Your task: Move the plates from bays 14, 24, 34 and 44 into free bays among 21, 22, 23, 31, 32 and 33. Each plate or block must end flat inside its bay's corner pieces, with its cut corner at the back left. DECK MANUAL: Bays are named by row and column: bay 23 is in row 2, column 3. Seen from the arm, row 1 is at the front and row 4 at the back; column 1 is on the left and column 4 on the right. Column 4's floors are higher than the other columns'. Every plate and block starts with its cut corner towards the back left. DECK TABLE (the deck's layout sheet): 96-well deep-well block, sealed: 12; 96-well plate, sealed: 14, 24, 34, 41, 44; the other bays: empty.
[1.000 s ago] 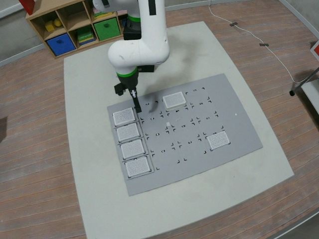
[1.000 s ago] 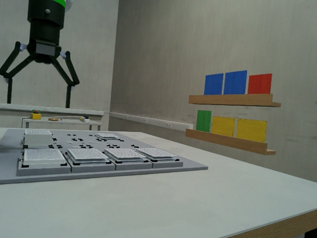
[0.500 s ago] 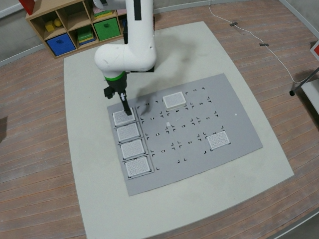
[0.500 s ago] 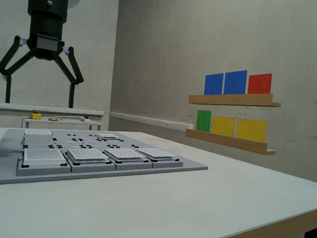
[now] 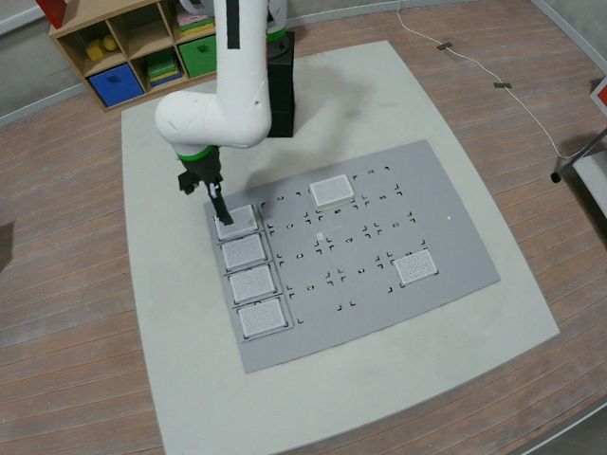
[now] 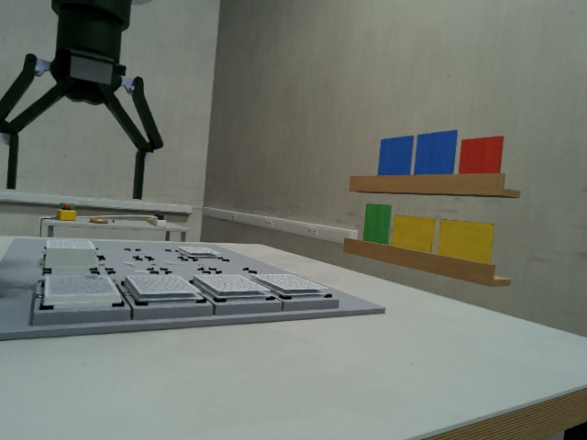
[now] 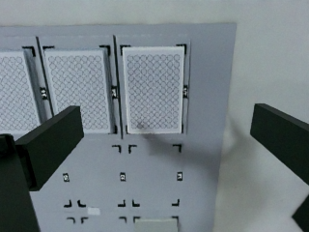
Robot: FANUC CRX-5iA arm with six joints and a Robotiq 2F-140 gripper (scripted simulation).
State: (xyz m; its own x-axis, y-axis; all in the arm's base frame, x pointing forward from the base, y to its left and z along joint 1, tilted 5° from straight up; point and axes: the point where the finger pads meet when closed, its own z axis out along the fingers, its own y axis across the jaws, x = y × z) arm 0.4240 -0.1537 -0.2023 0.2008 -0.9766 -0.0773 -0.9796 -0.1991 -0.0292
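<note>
Over bay 14, in the top view, I have the gripper (image 5: 224, 217) (image 6: 74, 192) (image 7: 166, 120) wide open and holding nothing; the bay 14 plate (image 5: 237, 221) (image 6: 79, 288) (image 7: 154, 91) sits beneath. I'd take this as the approach to the first pick, with all four column 4 plates still to shift.

From the exterior view, the fingers hang well above the plates. Column 4's floors stand proud of the deck (image 5: 294, 345) (image 6: 359, 313) (image 7: 208, 97), so I'd stop the descent higher here.

By the wrist view, I'd centre on the plate, square up and narrow the spread before lowering; one finger currently overlaps the bay 24 plate (image 5: 244, 251) (image 6: 160, 285) (image 7: 78, 89). That side's gap is tight; the outer side has open deck. I'd lift straight, clearing the sealed block (image 5: 331, 191) (image 6: 71, 256) (image 7: 156, 225) in bay 12.
</note>
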